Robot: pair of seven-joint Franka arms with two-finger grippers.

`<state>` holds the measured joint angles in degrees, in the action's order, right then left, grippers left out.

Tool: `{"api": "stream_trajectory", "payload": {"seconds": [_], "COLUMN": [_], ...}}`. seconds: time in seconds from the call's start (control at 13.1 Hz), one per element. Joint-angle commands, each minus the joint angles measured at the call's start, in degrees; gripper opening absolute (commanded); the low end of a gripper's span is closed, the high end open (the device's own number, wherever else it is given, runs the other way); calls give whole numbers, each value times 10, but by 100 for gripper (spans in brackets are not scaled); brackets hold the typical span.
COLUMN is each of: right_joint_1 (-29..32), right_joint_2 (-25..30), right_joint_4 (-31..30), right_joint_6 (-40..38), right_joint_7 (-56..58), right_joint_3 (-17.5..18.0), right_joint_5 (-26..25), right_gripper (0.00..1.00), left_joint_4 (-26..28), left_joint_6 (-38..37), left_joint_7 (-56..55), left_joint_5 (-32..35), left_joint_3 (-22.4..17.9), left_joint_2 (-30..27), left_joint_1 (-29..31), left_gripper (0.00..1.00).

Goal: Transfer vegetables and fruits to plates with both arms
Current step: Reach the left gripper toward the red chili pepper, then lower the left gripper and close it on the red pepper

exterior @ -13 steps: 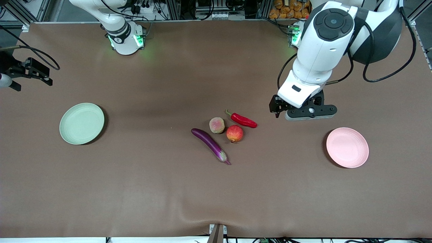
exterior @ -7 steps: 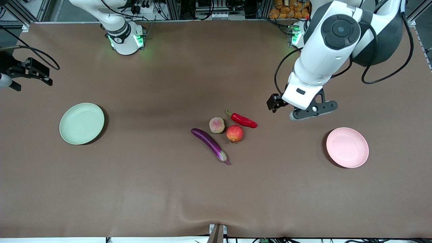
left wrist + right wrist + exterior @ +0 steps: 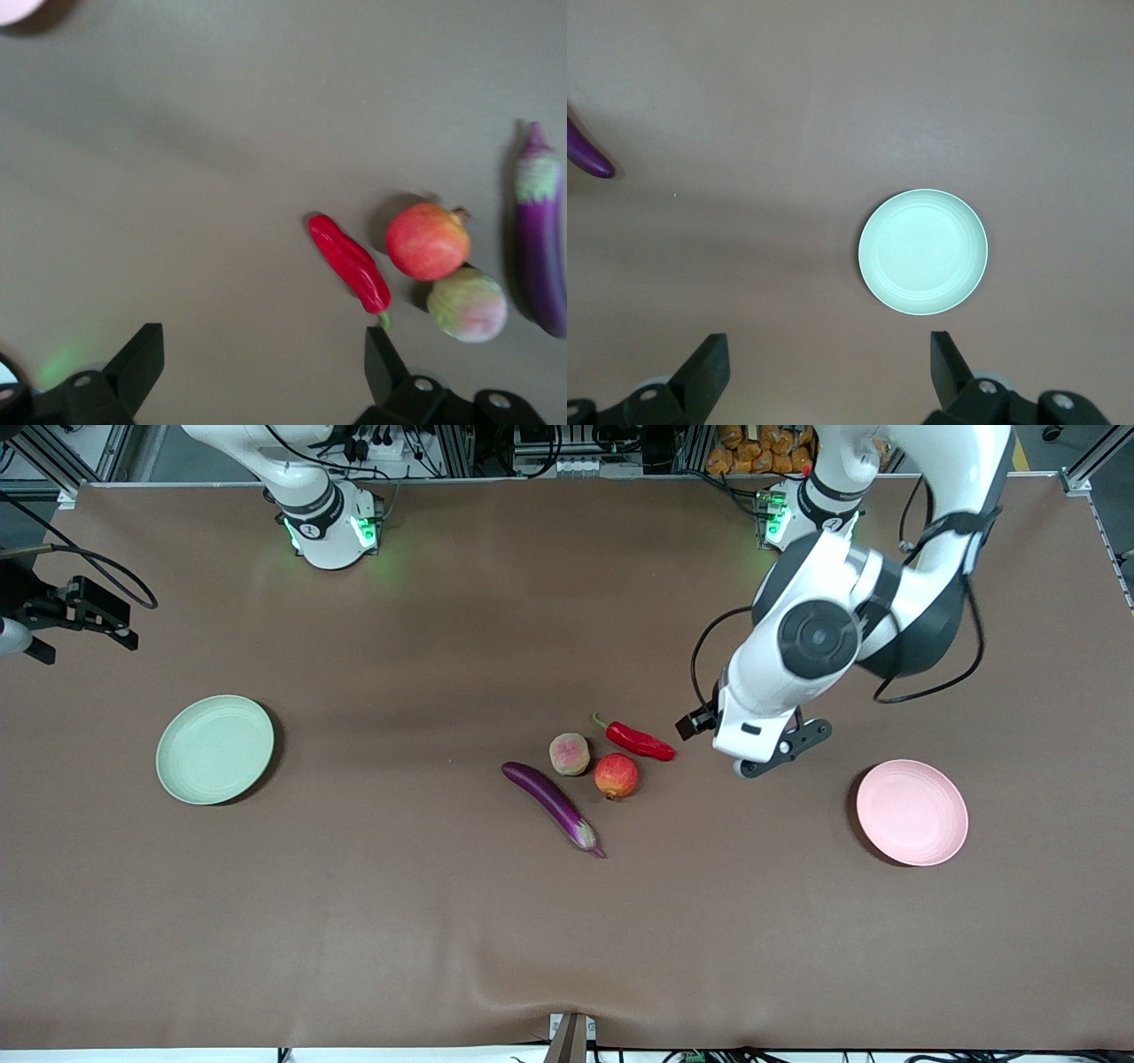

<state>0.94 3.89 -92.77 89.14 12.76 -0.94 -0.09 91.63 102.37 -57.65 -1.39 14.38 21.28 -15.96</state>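
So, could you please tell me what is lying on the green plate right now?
Nothing: the green plate is bare in both the front and right wrist views, and no part of it is covered.

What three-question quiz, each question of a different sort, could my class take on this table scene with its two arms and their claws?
1. True or false: both plates, the green plate and the pink plate, hold no food.
2. Which item lies nearest the left claw? A) eggplant B) chili pepper C) peach
3. Fill in: the right claw hangs open over bare table, with the ____ plate in its wrist view.

Key: 1 true; 2 B; 3 green.
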Motion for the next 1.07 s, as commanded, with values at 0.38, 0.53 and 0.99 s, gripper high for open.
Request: {"api": "stream_trajectory", "payload": {"seconds": [0.38,0.53,0.99], "right_joint_1": [3,3,2], "right_joint_2": [9,9,9], "right_joint_4": [-4,-4,-4], "right_joint_6": [-2,-5,-7], "right_joint_7": [4,4,4], "right_joint_3": [1,1,1], "right_joint_5": [9,9,9], "right_gripper": [100,100,100], "left_joint_4": [213,217,214], "left_joint_6": [253,303,386], "left_joint_7": [-88,-195,-355], "left_joint_5": [-5,-5,3], "left_joint_3": [4,4,-1], "left_joint_2": [-19,3,70], "left_joint_1": [-18,-22,-46], "left_gripper": [100,100,100]}}
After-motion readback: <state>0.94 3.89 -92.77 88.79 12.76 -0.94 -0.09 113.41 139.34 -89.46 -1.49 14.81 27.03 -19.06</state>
